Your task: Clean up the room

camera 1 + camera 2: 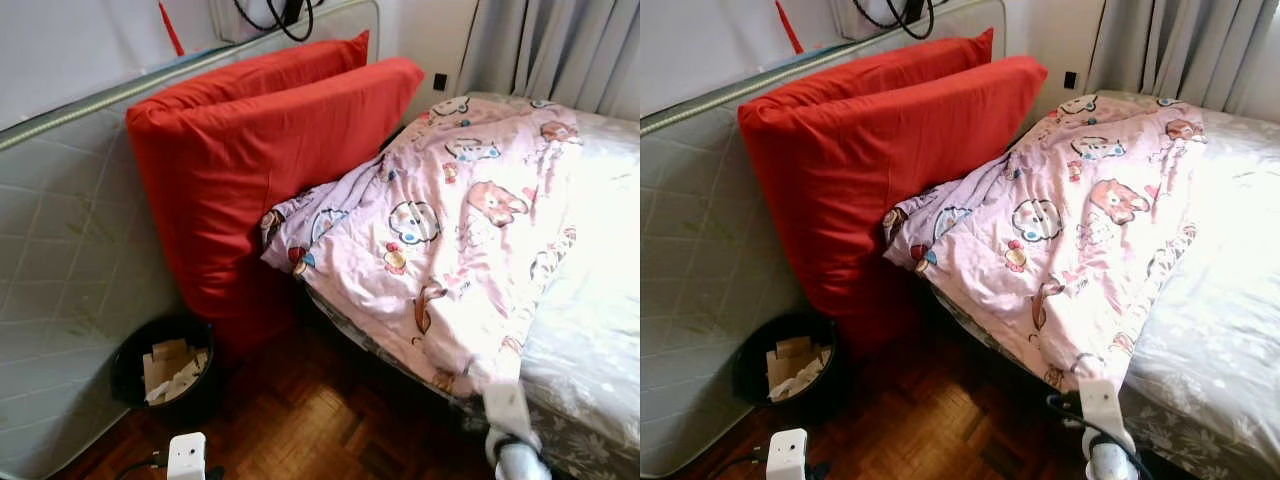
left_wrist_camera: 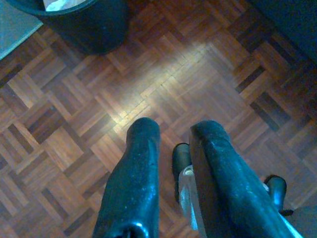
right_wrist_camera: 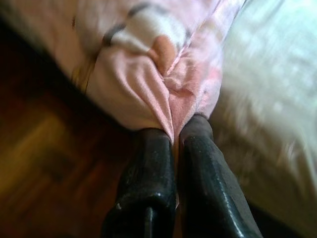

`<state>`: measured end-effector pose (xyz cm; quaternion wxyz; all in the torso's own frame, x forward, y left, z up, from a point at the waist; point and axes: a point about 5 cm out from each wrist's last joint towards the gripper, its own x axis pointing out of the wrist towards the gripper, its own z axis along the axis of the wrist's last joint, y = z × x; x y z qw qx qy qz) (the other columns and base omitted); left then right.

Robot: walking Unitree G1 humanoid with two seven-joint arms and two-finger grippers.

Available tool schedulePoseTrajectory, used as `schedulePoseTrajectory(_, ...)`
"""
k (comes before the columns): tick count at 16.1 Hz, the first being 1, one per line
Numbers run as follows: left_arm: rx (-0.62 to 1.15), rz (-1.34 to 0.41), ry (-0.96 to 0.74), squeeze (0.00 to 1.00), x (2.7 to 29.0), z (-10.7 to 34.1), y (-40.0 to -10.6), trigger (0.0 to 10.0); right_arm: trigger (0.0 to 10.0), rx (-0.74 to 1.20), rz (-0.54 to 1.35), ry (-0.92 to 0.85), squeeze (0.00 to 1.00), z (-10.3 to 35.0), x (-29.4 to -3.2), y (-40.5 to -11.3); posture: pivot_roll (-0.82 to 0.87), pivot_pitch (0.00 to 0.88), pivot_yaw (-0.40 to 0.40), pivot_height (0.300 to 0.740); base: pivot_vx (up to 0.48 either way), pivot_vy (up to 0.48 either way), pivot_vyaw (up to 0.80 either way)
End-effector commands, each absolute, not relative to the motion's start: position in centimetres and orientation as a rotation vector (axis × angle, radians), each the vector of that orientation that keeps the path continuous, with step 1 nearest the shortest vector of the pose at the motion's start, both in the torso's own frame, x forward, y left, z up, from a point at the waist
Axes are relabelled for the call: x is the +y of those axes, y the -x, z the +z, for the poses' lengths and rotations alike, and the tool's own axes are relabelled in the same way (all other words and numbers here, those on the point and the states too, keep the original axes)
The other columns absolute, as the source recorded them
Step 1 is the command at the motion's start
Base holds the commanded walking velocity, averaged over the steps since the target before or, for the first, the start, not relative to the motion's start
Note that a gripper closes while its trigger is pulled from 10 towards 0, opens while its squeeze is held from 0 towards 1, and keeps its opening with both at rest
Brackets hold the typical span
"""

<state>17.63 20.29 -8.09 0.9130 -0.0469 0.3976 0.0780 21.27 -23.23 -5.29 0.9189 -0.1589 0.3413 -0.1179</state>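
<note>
A pink cartoon-print blanket [image 1: 440, 220] lies rumpled across the bed and hangs over its near edge. My right gripper [image 3: 177, 133] is shut on a fold of the blanket's hanging corner [image 3: 143, 89], at the bed's front edge where my right wrist [image 1: 508, 412] shows. My left gripper [image 2: 174, 130] hangs low over the parquet floor [image 2: 163, 84], slightly open with nothing between its fingers. Its wrist [image 1: 186, 455] sits near the bottom left.
A large folded red cushion leans against an upright grey mattress [image 1: 60, 250] at the left. A black bin [image 1: 165, 365] holding paper scraps stands on the floor below it. The bed's pale sheet [image 1: 600, 290] lies at the right, curtains [image 1: 560, 50] behind.
</note>
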Motion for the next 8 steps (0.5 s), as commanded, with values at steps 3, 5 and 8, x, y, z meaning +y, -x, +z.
schedulePoseTrajectory(3,0.829,0.157,0.081,0.00,20.6,-8.1,-17.5,10.0,10.0,0.916,-0.159,0.331,0.00,-7.6,-22.8,-18.2,-0.05,0.000,0.066,0.740,0.000,0.000,0.00)
schedulePoseTrajectory(5,0.824,0.151,0.078,0.00,20.5,-8.1,-17.7,10.0,10.0,0.994,-0.142,0.340,0.00,-8.4,-22.8,-16.7,-0.05,0.000,0.066,0.740,0.000,0.000,0.00)
schedulePoseTrajectory(8,0.826,0.147,0.074,0.00,20.4,-8.1,-17.7,10.0,10.0,1.030,-0.136,0.340,0.00,-8.7,-22.9,-16.0,-0.04,0.000,0.067,0.740,0.000,0.000,0.00)
